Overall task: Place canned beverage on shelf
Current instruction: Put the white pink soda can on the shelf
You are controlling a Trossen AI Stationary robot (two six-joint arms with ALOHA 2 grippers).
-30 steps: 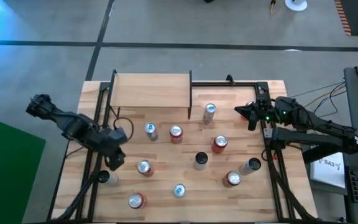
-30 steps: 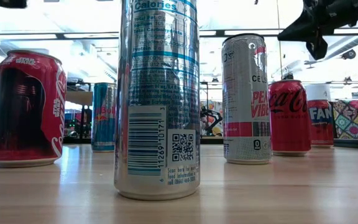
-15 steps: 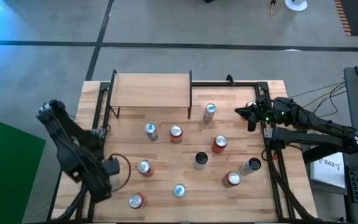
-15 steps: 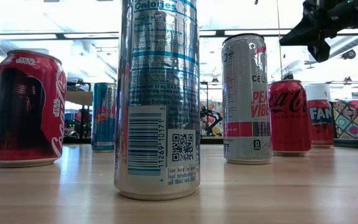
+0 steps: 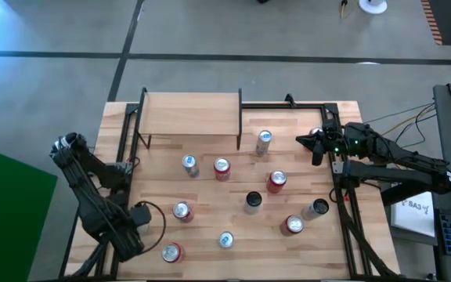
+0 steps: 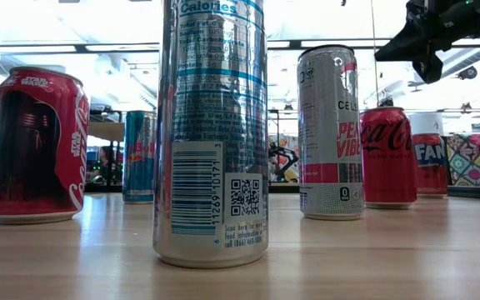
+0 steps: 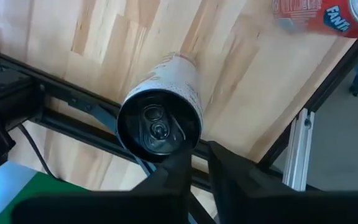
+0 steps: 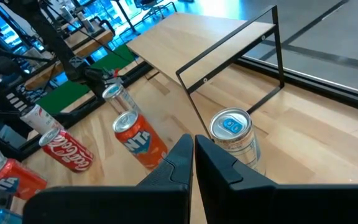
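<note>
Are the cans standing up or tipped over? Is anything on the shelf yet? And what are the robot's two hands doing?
Cans, all standing upright on the table.
Black-topped can, upright at the table's edge, unopened.
Shelf, no can on it yet.
Left gripper, above the black-topped can, holding nothing.
Right gripper, shut, empty, raised at the table's right side.

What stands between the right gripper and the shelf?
One upright silver can with a blue lid stands on the table between the right gripper and the shelf. The high view shows this, and so does the right wrist view.
</note>
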